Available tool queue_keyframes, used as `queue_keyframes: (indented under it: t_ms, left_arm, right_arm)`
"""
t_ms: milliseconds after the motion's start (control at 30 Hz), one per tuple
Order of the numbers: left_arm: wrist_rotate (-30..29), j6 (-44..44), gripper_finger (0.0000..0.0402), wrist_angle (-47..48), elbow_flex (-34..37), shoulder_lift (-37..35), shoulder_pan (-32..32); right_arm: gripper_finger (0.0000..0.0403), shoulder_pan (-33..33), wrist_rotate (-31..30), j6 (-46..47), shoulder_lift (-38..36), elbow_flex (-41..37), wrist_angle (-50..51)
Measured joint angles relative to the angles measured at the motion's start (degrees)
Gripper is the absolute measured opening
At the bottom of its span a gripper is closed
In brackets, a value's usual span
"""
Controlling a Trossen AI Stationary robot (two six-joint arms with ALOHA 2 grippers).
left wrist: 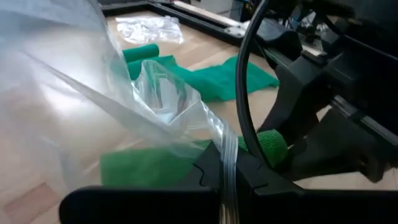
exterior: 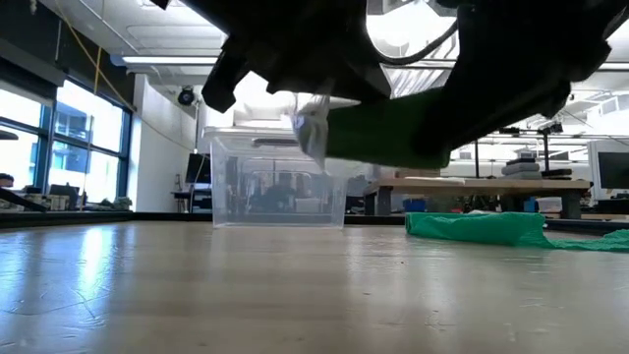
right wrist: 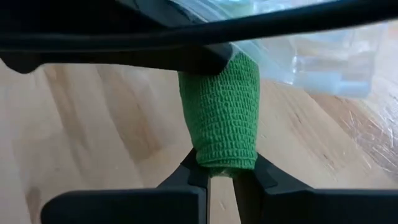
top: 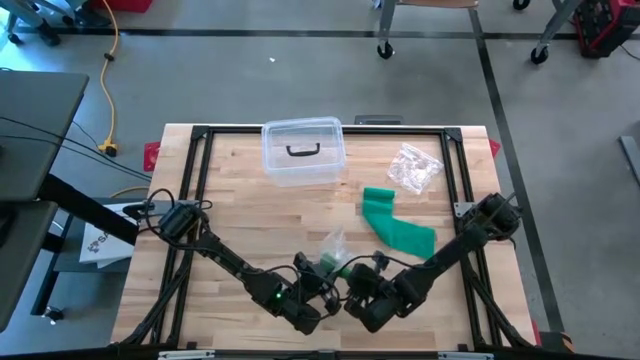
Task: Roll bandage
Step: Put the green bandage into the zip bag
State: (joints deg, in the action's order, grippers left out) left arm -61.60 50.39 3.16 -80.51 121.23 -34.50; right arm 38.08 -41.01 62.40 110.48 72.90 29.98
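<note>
A short green bandage roll hangs above the near middle of the table, between my two grippers. My right gripper is shut on it. A clear plastic bag hangs beside it, with my left gripper shut on its film. Green shows through the bag's lower part. In the high view both grippers meet under the bag. A second green bandage lies unrolled on the wood to the right. My left gripper pinches a gathered strip of the bag's film between its two fingertips. The bag billows away from the fingers and is clear of the table. My right gripper pinches one end of the green roll between its two fingertips, slanting downward. The roll runs on along the fingers' line, and its other end goes behind my left gripper's finger. It hangs clear of the table.
A clear lidded plastic box stands at the far middle of the table. A crumpled empty wrapper lies at the far right. Black rails frame the wooden top. Bare wood lies to the left and between the box and the grippers.
</note>
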Motion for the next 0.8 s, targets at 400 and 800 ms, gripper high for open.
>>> queue_keyframes:
  t_ms: [400,800]
  left_arm:
    - [-5.43,4.40,0.0000,-0.28,0.02,-0.11,-2.18]
    - [-6.01,9.46,0.0000,-4.77,0.13,-0.22,-3.13]
  right_arm:
    - [0.0025,2.60,-15.28,11.47,0.00,0.00,2.25]
    - [0.0025,5.34,-19.21,0.38,-1.73,0.02,-1.70]
